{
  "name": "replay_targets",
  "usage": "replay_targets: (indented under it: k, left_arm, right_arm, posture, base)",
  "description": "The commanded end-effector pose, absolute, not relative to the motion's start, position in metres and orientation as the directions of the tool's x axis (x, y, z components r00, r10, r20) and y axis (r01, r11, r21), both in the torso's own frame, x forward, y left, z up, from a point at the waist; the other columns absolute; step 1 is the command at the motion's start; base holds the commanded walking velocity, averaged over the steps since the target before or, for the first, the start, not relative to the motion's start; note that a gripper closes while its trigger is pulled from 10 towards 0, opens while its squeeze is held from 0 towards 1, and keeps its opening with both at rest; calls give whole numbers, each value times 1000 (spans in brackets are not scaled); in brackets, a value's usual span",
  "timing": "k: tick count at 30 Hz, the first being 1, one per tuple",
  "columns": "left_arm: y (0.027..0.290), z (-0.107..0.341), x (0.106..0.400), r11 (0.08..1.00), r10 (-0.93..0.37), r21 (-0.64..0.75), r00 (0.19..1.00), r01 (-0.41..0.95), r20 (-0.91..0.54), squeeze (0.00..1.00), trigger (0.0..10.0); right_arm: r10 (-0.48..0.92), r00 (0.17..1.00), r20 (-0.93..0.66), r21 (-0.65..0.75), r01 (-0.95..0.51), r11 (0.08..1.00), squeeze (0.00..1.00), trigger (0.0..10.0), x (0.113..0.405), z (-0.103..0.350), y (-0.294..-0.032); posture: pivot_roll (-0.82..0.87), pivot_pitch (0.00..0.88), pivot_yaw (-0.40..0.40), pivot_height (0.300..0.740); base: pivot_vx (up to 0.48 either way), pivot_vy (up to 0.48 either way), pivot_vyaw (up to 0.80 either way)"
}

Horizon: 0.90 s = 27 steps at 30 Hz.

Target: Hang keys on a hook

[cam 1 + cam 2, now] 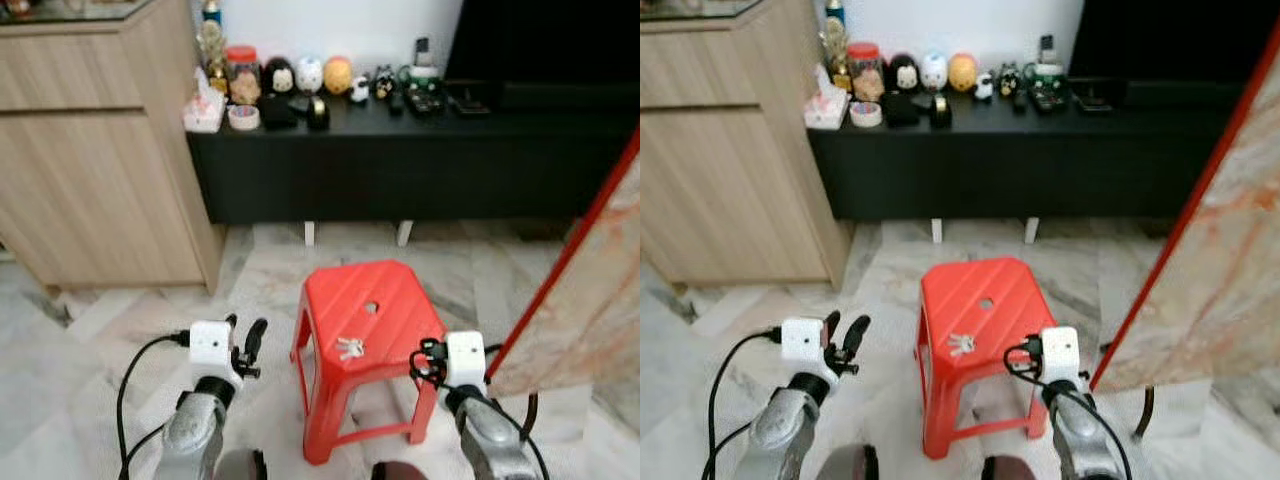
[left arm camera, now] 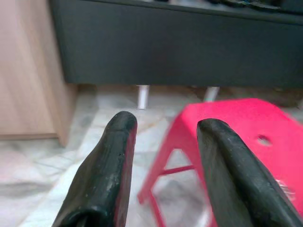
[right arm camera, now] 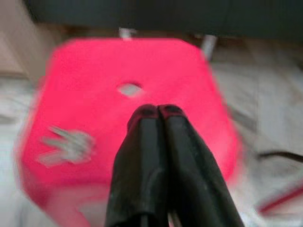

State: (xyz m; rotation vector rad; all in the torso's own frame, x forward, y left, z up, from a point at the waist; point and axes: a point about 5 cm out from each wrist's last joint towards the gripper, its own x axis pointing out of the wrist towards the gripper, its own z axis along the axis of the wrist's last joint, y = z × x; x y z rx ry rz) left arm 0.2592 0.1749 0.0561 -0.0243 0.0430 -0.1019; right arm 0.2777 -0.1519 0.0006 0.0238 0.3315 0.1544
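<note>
Both silver arms reach forward from the bottom edge of the head views, the left rising from about 7 o'clock and the right from about 5 o'clock, each wrist capped by a white block with black cable looping off it. The left pincer [image 1: 248, 340] points up toward 1 o'clock, its two black fingers [image 2: 106, 175] spread with a clear gap between them. The right pincer [image 3: 158, 111] has its fingers [image 3: 177, 151] pressed together tip to tip, holding nothing. In the head views it sits at about 4 o'clock, fingers showing at the left of its wrist block.
</note>
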Motion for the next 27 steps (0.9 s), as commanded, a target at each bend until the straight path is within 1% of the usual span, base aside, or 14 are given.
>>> replay_targets:
  k: [1,7,13,19,23,27]
  left_arm:
    - [173,58,260,995,-100,-31,994,99,-34,0,10000]
    - [171,58,260,994,-105,-34,994,104,-35,0,10000]
    - [169,57,261,993,-116,-38,992,114,-43,0,10000]
    - [162,57,263,984,-174,-59,983,171,-56,0,10000]
    - [163,54,265,986,-165,-49,984,162,-67,0,10000]
    - [164,55,265,987,-156,-46,986,154,-65,0,10000]
  right_arm:
    - [160,930,-331,43,-154,987,0,10000,276,-1,-153]
    - [177,921,-348,36,-176,984,0,10000,275,-3,-153]
    - [190,911,-367,36,-190,981,0,10000,273,-5,-153]
    - [213,884,-416,41,-215,976,0,10000,270,-12,-151]
    - [226,883,-411,71,-215,974,0,10000,269,-12,-149]
    - [251,883,-396,41,-256,966,0,10000,270,-10,-148]
  posture:
    - [25,0,-61,606]
    - [25,0,-61,606]
    - [25,0,-61,606]
    - [20,0,-61,606]
    - [23,0,-62,606]
    - [22,0,-64,606]
  base:
    - [352,0,0]
    - [336,0,0]
    - [0,0,0]
    - [0,0,0]
    - [0,0,0]
    - [0,0,127]
